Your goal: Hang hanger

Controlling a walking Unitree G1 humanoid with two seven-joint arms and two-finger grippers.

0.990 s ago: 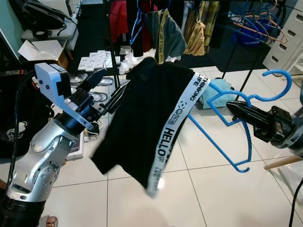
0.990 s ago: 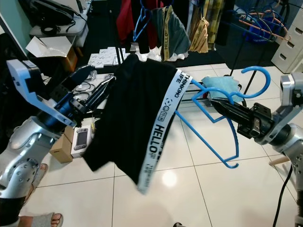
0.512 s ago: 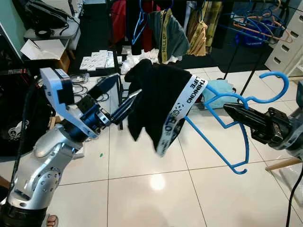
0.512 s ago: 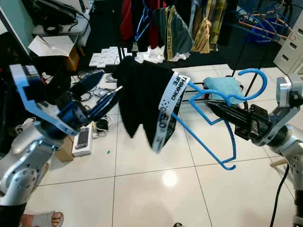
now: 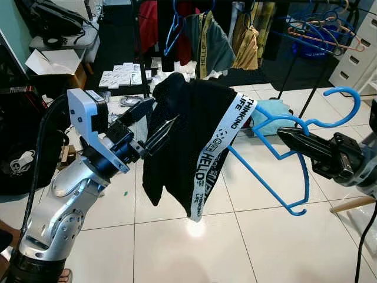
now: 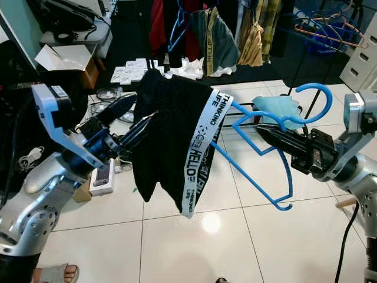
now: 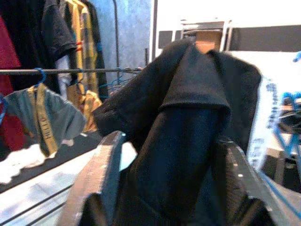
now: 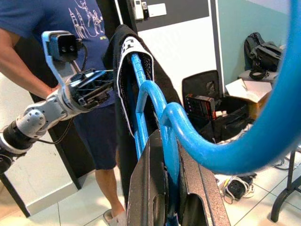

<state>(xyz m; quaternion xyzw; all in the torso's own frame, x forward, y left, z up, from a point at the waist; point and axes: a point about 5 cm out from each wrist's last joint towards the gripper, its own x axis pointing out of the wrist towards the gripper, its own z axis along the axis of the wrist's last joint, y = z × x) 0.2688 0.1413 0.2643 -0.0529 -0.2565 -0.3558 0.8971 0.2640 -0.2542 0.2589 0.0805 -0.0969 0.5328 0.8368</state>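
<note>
Dressing the blue hanger (image 5: 277,150): right gripper (image 5: 287,137) clamped on its neck, left gripper (image 5: 158,122), fingers apart, straddles a fold of the black garment (image 5: 188,135) at nine o'clock; next, lift toward the rack (image 5: 306,35) at twelve.

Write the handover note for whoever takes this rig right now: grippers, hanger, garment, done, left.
Right gripper: shut on the blue hanger just below its hook, held out over the tiled floor.
Left gripper: fingers open, either side of a fold of the black shorts.
Black shorts: draped over the hanger's far end, white lettered waistband hanging down.
Done: garment is on the hanger.
Left: carry it to the clothes rack ahead and hook it on the rail.
</note>
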